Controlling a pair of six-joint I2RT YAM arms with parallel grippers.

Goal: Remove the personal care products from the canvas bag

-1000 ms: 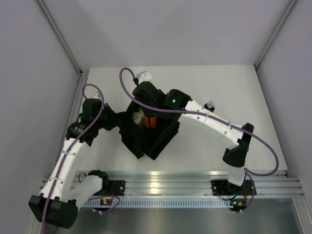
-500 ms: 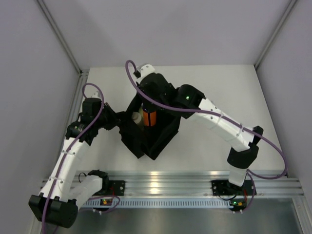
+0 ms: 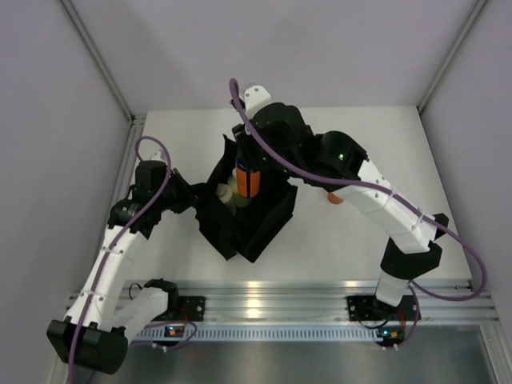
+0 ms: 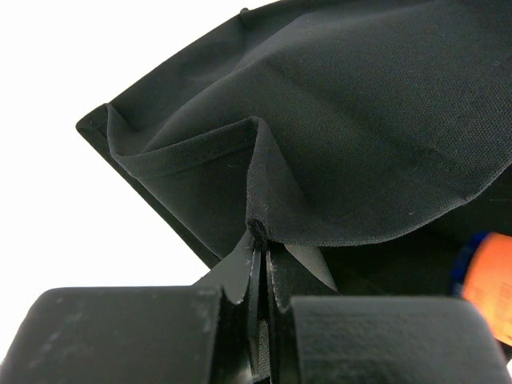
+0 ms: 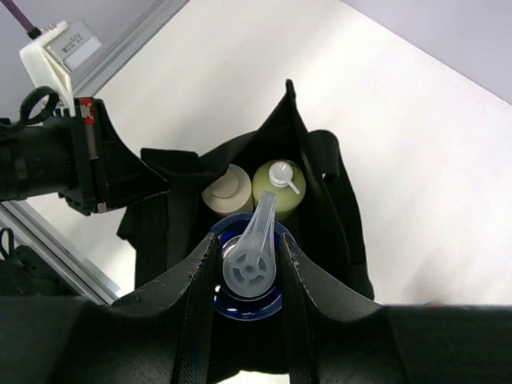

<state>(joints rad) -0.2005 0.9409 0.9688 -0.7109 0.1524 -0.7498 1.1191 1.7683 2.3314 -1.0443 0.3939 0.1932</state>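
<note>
While the left gripper [image 4: 258,236] is pinching a fold of the canvas bag [image 4: 360,144], its fingers closed tight on the matte, woven black cloth, the right gripper [image 5: 244,268] is clamping the orange bottle [image 3: 248,182] near its top. That smooth, blue-banded cylinder is hanging upright over the bag's open mouth, its long axis vertical and its translucent pump cap facing up. Inside the bag, the beige bottle [image 5: 227,190] and the yellow-green bottle [image 5: 278,188] are standing side by side, caps up.
</note>
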